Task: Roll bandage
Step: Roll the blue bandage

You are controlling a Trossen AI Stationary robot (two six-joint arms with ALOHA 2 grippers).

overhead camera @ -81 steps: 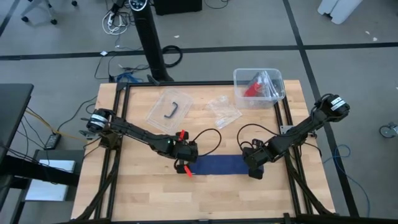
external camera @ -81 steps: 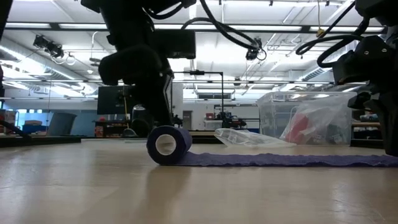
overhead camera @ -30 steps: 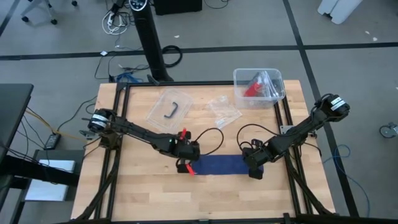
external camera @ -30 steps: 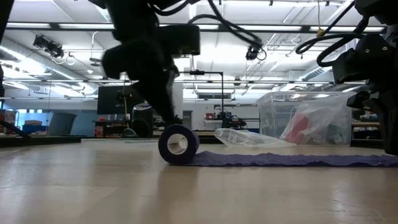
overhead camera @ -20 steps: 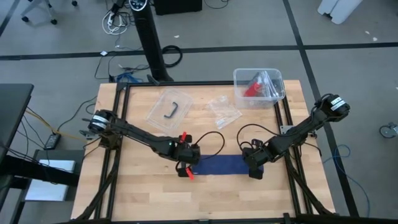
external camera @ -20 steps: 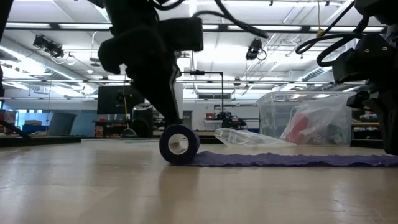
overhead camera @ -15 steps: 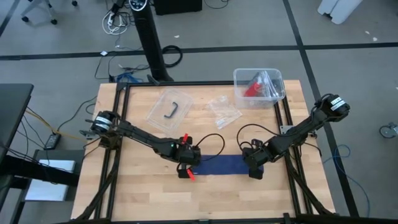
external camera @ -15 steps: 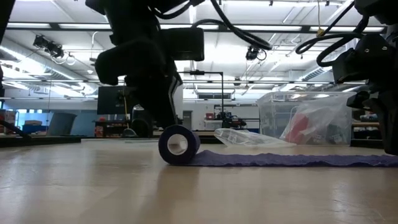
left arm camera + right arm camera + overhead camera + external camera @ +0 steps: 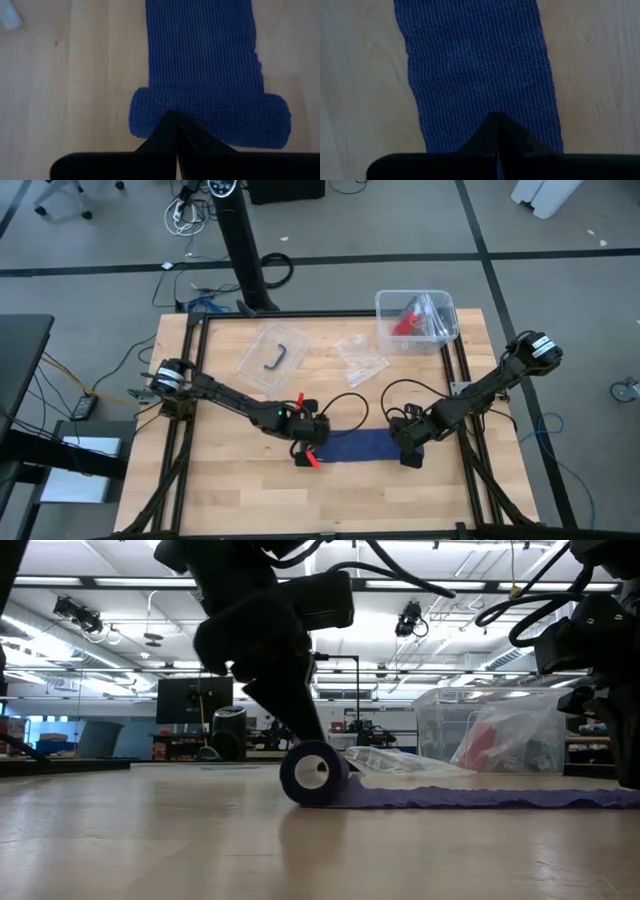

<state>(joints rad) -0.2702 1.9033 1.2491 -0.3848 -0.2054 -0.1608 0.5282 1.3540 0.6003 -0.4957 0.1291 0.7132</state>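
Note:
The bandage is a dark blue strip [image 9: 360, 445] lying flat across the table's near middle, with its left end wound into a roll [image 9: 313, 773] that rests on the table. My left gripper [image 9: 173, 116] is shut, with its tips on the roll [image 9: 210, 117]. My right gripper [image 9: 495, 117] is shut, with its tips on the strip's right end [image 9: 475, 65]. In the high view the left gripper [image 9: 310, 442] stands at the strip's left end and the right gripper [image 9: 408, 448] at its right end. My left gripper presses its shut fingertips [image 9: 165, 131] on the middle of the roll's outer layer [image 9: 150, 112]. The fingers [image 9: 300, 715] slant down from the table's left, across the roll's axis. The roll sits on the table and on the strip's start. My right gripper presses its shut fingertips [image 9: 487, 131] down on the strip near its right end [image 9: 470, 115], coming steeply from above. The strip lies flat on the table under them.
A clear plastic box [image 9: 440, 305] holding a red item stands at the far right corner. A clear bag [image 9: 360, 358] and a clear lid with a dark handle [image 9: 272, 355] lie farther back. The table has a dark frame [image 9: 462, 380] along its edges.
My left gripper has gone toward the table's right edge, toward my right gripper, and sunk a little. The roll under it has rolled along the strip the same way, taking up more of the flat part. The strip's right end has stayed in place.

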